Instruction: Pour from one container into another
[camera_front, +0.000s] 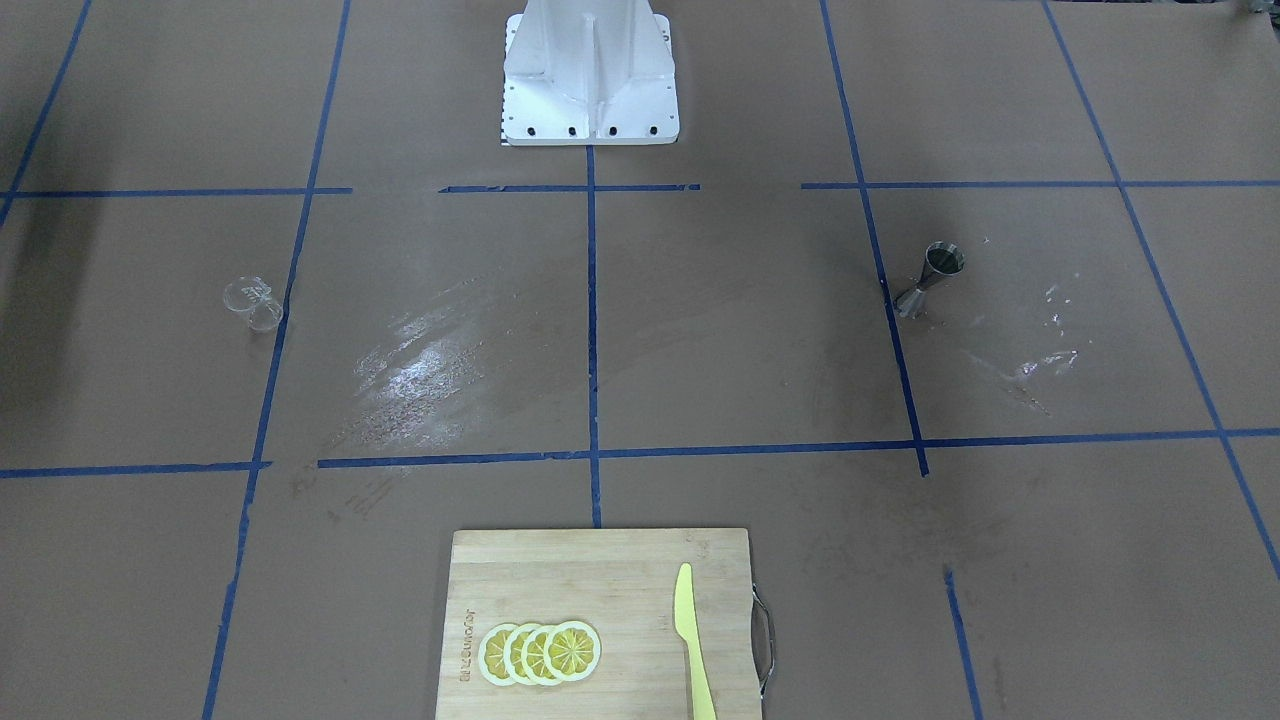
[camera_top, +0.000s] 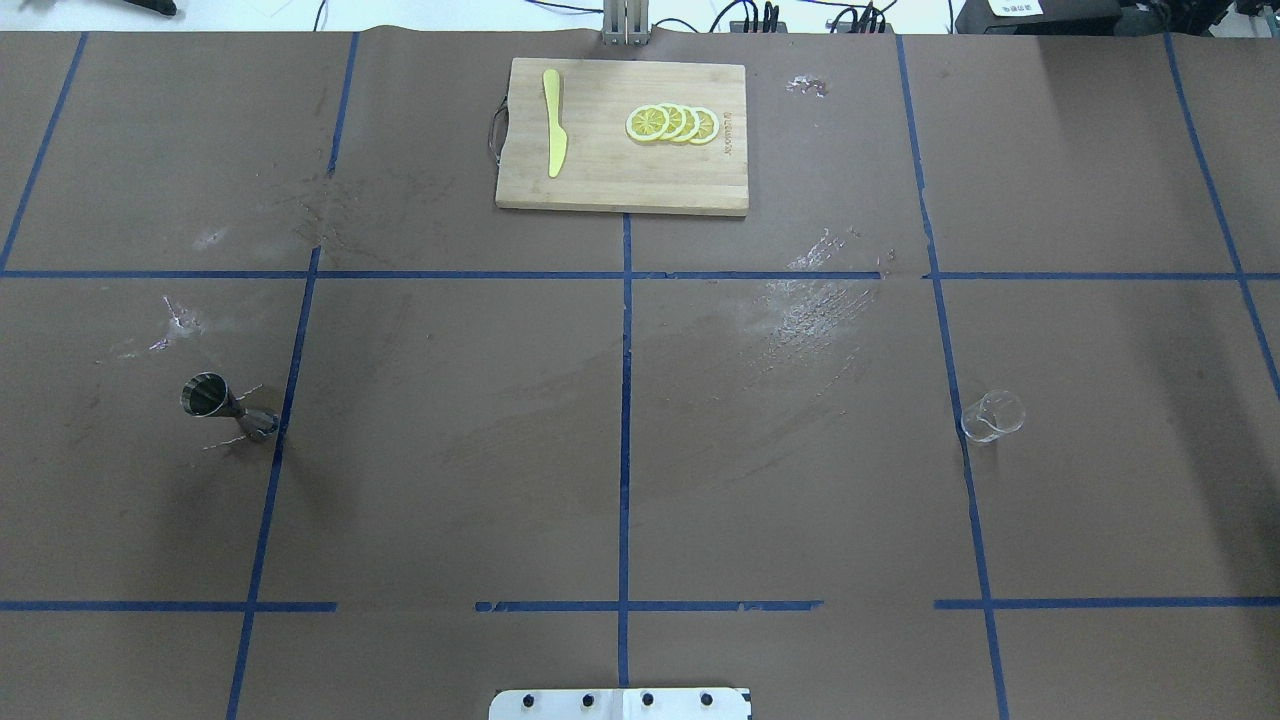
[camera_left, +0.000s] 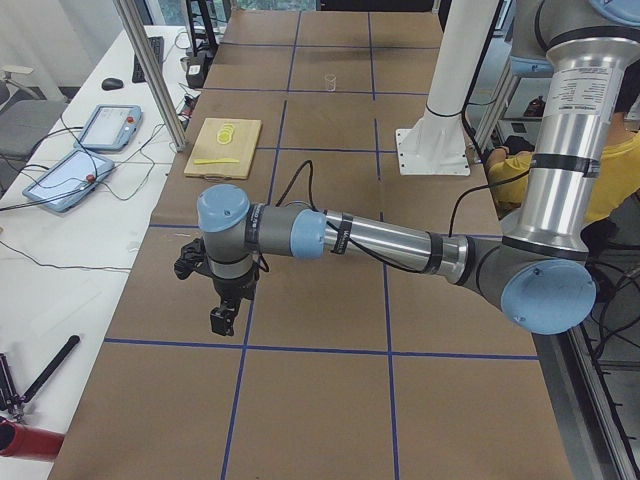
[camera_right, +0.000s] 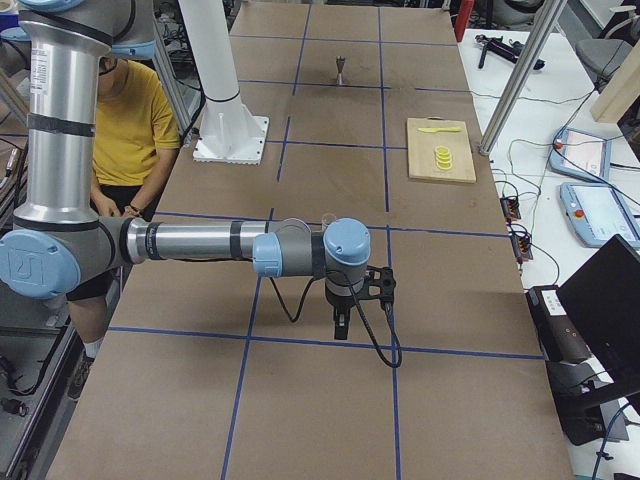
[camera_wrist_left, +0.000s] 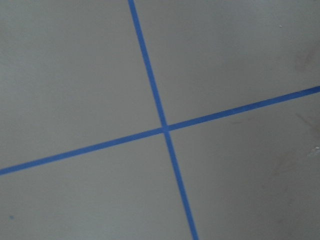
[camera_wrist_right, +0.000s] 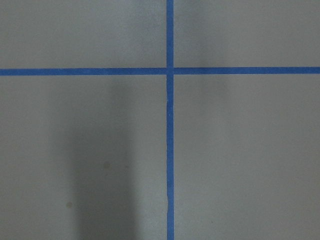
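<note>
The clear measuring cup (camera_front: 255, 303) (camera_top: 992, 416) stands alone on the brown paper on the robot's right side. Upright on the robot's left side stands the metal jigger (camera_front: 932, 280) (camera_top: 228, 405), also seen far off in the right side view (camera_right: 341, 70). Both grippers show only in the side views. There the left gripper (camera_left: 222, 320) hangs over the table's near end, and the right gripper (camera_right: 340, 325) hangs over the opposite end. The left one is open, but I cannot tell whether the right one is open or shut. The wrist views show only paper and blue tape.
A wooden cutting board (camera_front: 560, 560) (camera_top: 600, 170) carries lemon slices (camera_front: 540, 652) and a yellow knife (camera_front: 692, 640) at the table's far middle. The white robot base (camera_front: 590, 75) stands opposite. A person in a yellow shirt (camera_right: 130, 120) sits behind the robot.
</note>
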